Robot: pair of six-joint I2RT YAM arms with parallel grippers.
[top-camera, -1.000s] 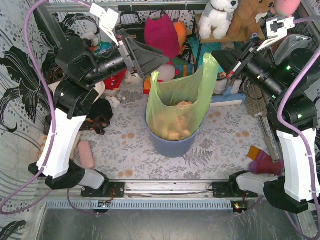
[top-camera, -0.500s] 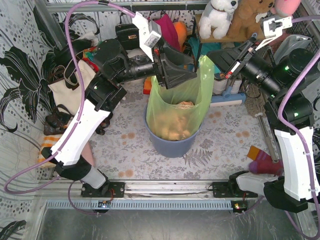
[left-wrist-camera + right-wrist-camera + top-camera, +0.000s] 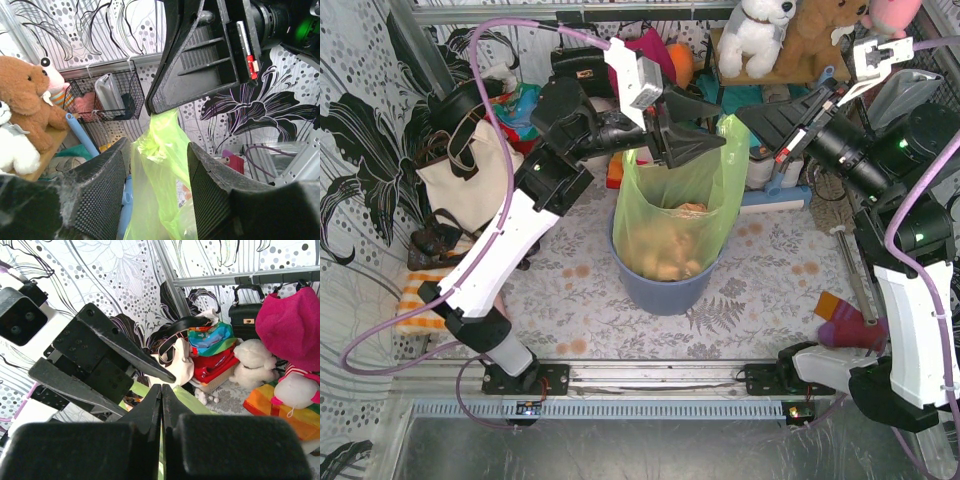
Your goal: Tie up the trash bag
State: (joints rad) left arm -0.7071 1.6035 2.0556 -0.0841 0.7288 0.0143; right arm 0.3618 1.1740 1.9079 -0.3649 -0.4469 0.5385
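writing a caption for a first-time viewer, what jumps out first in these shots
The light-green trash bag dominates mid-table, standing in a blue-grey bin with tan paper showing through. The right hand is pinched shut on the bag's raised top strip, and the left hand straddles that strip with its fingers apart. Behind them, plush toys crowd the back shelf.

thin glossy translucent plastic trash bag, smooth plastic bin, matt black textured fingers
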